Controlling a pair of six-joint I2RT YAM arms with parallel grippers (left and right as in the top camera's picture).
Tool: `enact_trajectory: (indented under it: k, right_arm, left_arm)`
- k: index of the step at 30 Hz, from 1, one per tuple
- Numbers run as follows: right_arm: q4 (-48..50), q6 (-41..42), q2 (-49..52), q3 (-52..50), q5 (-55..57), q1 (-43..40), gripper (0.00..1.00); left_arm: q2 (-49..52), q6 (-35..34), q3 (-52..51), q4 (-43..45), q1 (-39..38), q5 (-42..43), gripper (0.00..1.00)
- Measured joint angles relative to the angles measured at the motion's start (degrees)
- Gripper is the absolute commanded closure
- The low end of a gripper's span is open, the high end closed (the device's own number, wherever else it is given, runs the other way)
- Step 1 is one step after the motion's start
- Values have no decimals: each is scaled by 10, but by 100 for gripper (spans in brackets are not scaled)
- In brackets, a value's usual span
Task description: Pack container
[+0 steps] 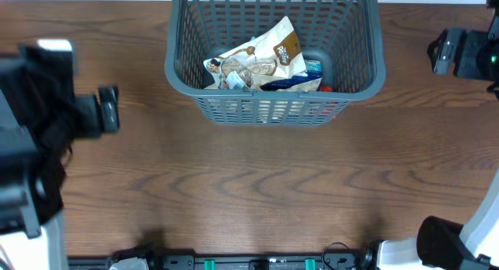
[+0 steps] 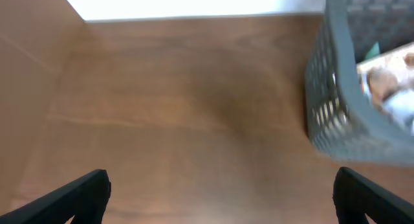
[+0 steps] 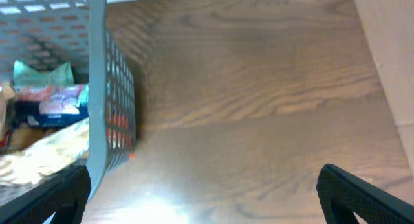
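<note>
We see the container (image 1: 273, 108) at the tabletop's (image 1: 257, 184) far edge, packets (image 1: 261, 58) inside. Both the left end effector (image 2: 220, 195) and right end effector (image 3: 204, 185) sit released, holding nothing, either side of it, apart.

Bright, even light falls from above. The overhead view is sharp, with a soft shadow on the table (image 1: 257, 168) just in front of the container (image 1: 273, 108). Both wrist views are blurred. Beyond the container the left wrist view blows out white, and beside it the right wrist view shows pale glare.
</note>
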Motion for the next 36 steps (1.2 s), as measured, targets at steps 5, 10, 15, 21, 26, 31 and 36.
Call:
enact_trajectory:
  k: [5,10,15,21,26,31,36]
  right_arm:
    - [23,5,-56,-107,2,0,1]
    - [104,12,-161,-300,2,3,1]
    - [173,15,-303,-498,2,23,1]
    - [216,17,-426,-663,2,43,1]
    - [228,17,-471,-724,2,45,1]
    - [215,17,-483,-735,2,48,1]
    - [211,17,-483,-736,2,48,1]
  left_arm:
    - [-74,-5,-117,14,0,23,1]
    - [-138,-11,-199,26,0,30,1]
    - [-191,-15,-256,39,0,43,1]
    - [-262,-24,-328,58,0,62,1]
    - [-318,-33,-379,76,-2,57,1]
    - [-329,-37,-387,79,-8,33,1]
    - [-329,-37,-387,79,-8,25,1]
